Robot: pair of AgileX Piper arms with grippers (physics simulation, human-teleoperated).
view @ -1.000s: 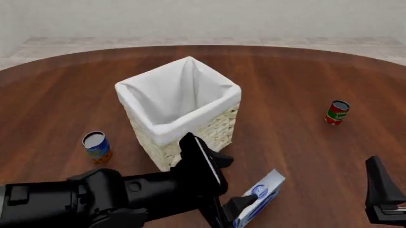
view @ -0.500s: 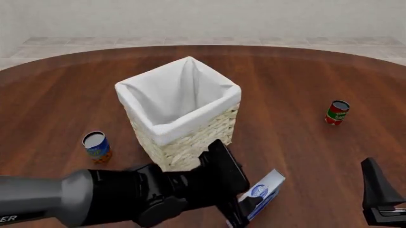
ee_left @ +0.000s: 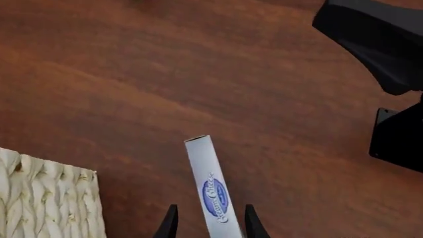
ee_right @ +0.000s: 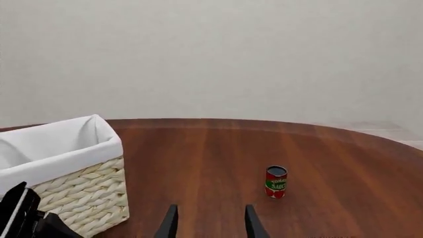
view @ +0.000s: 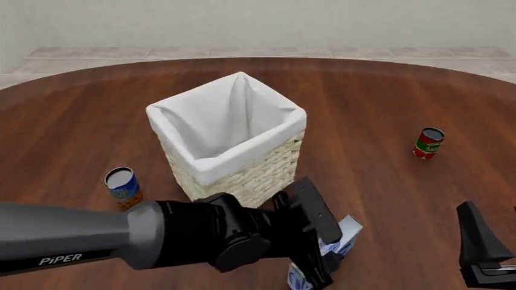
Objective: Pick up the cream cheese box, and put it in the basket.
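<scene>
A: We are looking at the left gripper [ee_left: 209,224] in its wrist view. Its fingers are straddling the cream cheese box [ee_left: 210,191], one beside each long face, and the box is standing on a narrow edge on the desk [ee_left: 132,74]. The jaws are open, set clearly wider than the carton's thickness; the pads are not yet pressing it.

B: In the front view we are seeing the same carton [view: 342,237] mostly hidden behind the left arm's wrist, near the front corner of the basket [view: 234,175] and apart from it. We are judging that the edge-on pose is why the gripper is coming in along the thin dimension: the flat faces give the pads broad contact.

A: The right gripper [ee_right: 209,220] is hanging clear at the near right, fingers parted around nothing, pointing past the red can [ee_right: 276,181]. We are reading that as parked out of the way.

B: The blue can [view: 122,185] is standing left of the basket, well away from the work. The basket's white liner is open upward, so we are expecting a lift high enough to clear the tall rim before the carton is carried over the opening.
</scene>
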